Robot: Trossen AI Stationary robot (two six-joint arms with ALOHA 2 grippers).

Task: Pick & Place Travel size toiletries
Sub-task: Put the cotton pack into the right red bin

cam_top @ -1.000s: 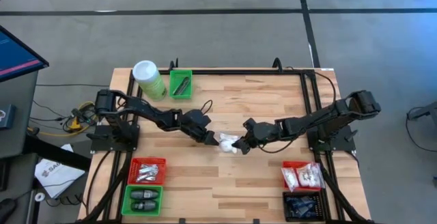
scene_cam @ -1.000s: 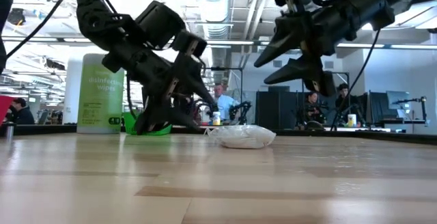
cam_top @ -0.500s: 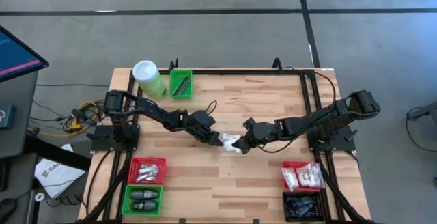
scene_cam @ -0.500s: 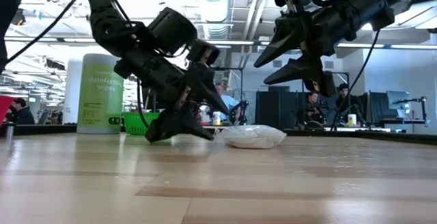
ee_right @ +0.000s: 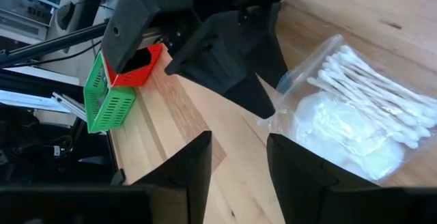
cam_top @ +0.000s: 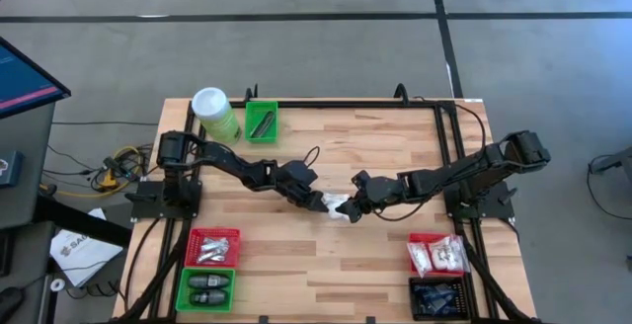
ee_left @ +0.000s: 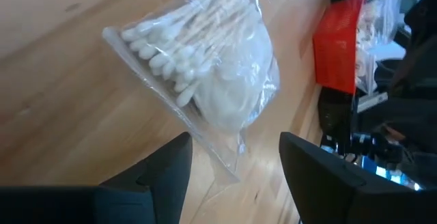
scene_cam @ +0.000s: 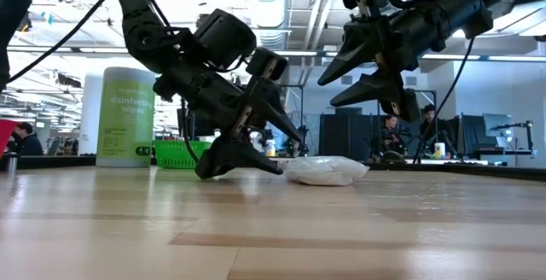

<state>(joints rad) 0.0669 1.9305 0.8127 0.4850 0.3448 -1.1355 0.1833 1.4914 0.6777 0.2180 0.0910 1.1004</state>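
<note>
A clear plastic bag of cotton swabs and white cotton (cam_top: 339, 207) lies flat on the wooden table's middle; it also shows in the left wrist view (ee_left: 218, 80) and the low view (scene_cam: 328, 171). My left gripper (ee_left: 235, 142) is open and low at the bag's left end, and the bag's corner reaches between its fingers. My right gripper (scene_cam: 384, 92) hangs open above the bag's right side and holds nothing; the bag (ee_right: 355, 115) shows ahead of its fingers. My left gripper touches the bag's corner (ee_right: 273, 120) with one fingertip (ee_right: 263, 108) of its open fingers. It comes slanting down from the table's left side. The bag lies flat on the table.
A green canister with a white lid (cam_top: 215, 115) and a green bin (cam_top: 262, 121) stand at the far left. A red bin (cam_top: 213, 247) and a green bin (cam_top: 205, 289) sit near left. A red bin (cam_top: 437, 255) and a black bin (cam_top: 434, 297) sit near right.
My left gripper has come down and gone toward the table's right edge, up to the bag, staying open. The bag has slid a little toward the right edge, still flat on the table.
</note>
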